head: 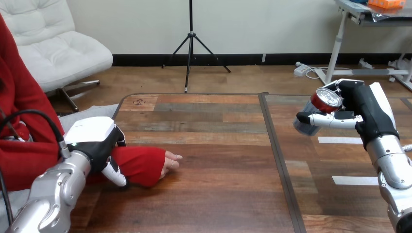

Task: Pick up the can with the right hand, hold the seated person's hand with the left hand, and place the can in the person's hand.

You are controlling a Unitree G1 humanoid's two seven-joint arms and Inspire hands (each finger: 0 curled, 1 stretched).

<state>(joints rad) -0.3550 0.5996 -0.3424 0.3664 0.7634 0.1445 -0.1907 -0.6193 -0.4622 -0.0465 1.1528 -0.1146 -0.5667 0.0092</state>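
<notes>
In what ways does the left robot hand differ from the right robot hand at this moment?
The left robot hand is at the person's red-sleeved forearm; the right robot hand is curled round the can. The left robot hand sits low, at the level of the table; the right robot hand is raised above it. Only the right hand is shut on something.

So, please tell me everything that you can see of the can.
The can is a drink can with a red top, a silver tab and a greyish body. It is tilted, top towards the camera, held above the table at the view's right. The right robot hand has its fingers curled round it; nothing else touches it.
</notes>
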